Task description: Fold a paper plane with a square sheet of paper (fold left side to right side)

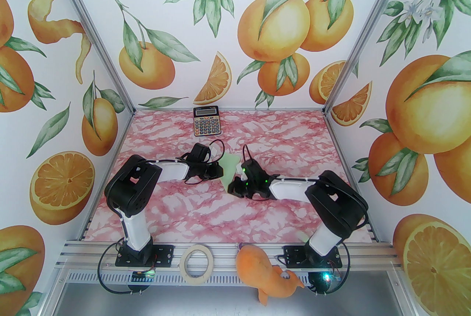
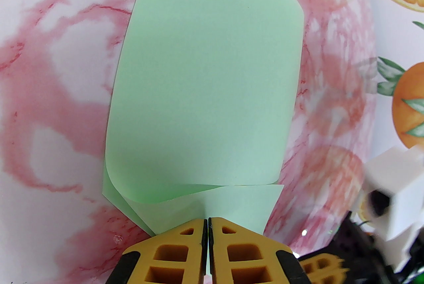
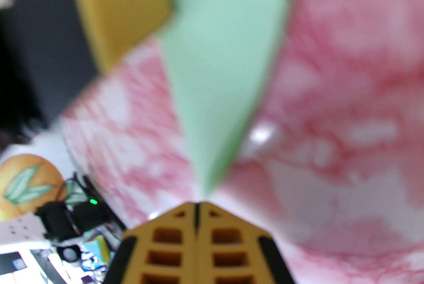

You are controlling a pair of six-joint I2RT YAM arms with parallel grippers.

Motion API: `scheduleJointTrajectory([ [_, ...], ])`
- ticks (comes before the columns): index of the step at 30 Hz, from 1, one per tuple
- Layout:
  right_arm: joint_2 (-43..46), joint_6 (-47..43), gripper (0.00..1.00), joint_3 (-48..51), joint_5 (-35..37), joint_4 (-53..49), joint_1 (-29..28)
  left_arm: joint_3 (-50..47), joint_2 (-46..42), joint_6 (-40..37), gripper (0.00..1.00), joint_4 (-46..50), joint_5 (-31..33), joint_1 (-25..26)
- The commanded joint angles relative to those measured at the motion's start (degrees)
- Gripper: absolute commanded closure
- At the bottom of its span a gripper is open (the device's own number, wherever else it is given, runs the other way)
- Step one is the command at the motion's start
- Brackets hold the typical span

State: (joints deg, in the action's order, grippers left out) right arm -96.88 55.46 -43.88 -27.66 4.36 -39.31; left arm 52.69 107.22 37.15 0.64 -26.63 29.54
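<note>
The square sheet of paper [image 1: 231, 168], pale green, lies on the pink marble table [image 1: 206, 211] between my two grippers. In the left wrist view the paper [image 2: 205, 77] is doubled over with a soft curl, not a sharp crease, near my fingertips. My left gripper [image 2: 207, 221] is shut on its lower edge and reaches in from the left in the top view [image 1: 220, 171]. My right gripper [image 3: 197, 205] is shut. A pointed corner of the paper [image 3: 222, 77] ends right at its tips. The blur hides whether that corner is pinched.
A black-and-orange calculator [image 1: 206, 120] lies at the table's far edge. On the near rail sit a roll of beige tape [image 1: 198, 264] and an orange plush toy [image 1: 270, 276]. Printed walls close in the table on three sides.
</note>
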Motion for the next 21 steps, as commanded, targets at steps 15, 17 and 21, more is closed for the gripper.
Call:
scheduleJointTrajectory([
  [15, -11.9, -1.8, 1.00, -4.9, -3.3, 4.1, 1.6, 0.8, 1.4, 0.0, 0.87, 2.8, 2.3, 0.4],
  [17, -12.1, -3.0, 1.00, -4.1, -2.8, 2.9, 1.8, 1.1, 1.2, -0.1, 0.87, 3.1, 2.3, 0.4],
  [21, -12.6, -4.8, 1.00, -2.7, -1.6, 0.9, 1.8, 1.5, 1.3, -0.3, 0.87, 2.9, 2.4, 0.0],
])
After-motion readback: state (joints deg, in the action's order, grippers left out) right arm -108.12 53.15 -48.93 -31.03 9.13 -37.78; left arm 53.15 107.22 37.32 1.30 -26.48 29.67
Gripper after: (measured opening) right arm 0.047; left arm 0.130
